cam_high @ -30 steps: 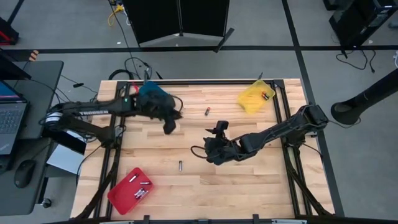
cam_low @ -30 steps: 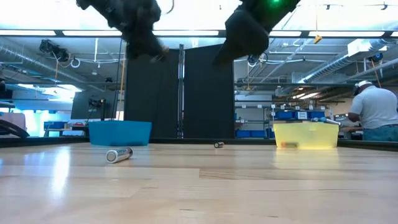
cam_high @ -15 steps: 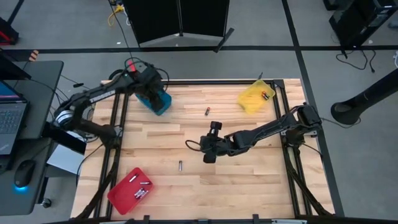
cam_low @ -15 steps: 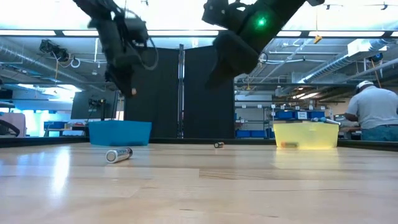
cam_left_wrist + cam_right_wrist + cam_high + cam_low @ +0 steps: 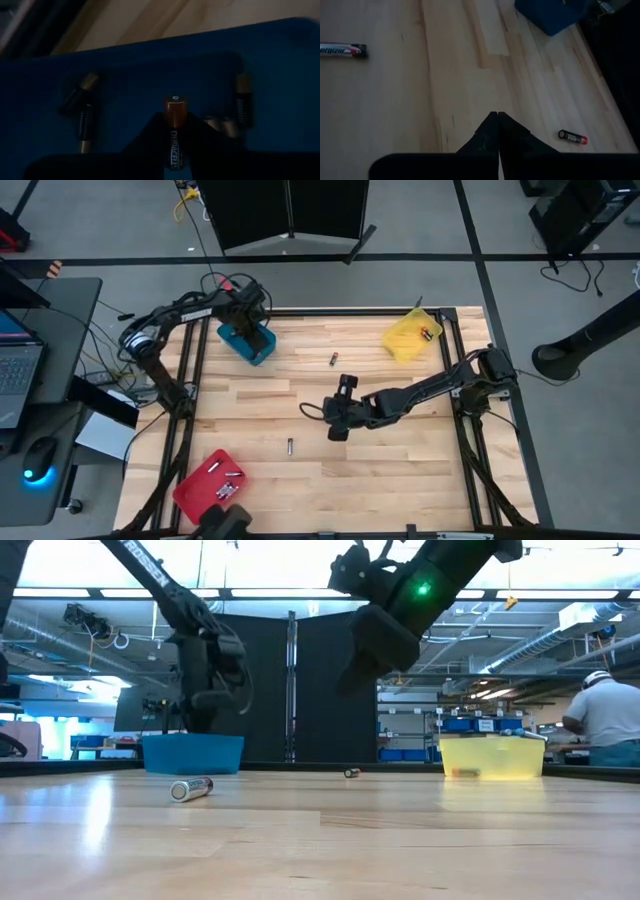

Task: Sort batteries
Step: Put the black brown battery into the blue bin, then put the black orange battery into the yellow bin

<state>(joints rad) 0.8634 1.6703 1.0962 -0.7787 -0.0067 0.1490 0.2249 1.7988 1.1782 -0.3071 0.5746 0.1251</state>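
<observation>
Pale butcher-block wooden table (image 5: 400,470) on a grey floor, left gripper (image 5: 172,131) over the blue plastic tray (image 5: 247,343) clamping a copper-topped black battery (image 5: 174,131), right gripper (image 5: 498,131) mid-table, fingers together, empty, silvery cylindrical battery (image 5: 191,788) lying loose, person (image 5: 608,724) in the room behind.

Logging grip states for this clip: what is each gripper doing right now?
Left gripper: shut on a copper-topped black cylindrical battery, over the blue plastic tray.
Right gripper: shut, empty.
</observation>
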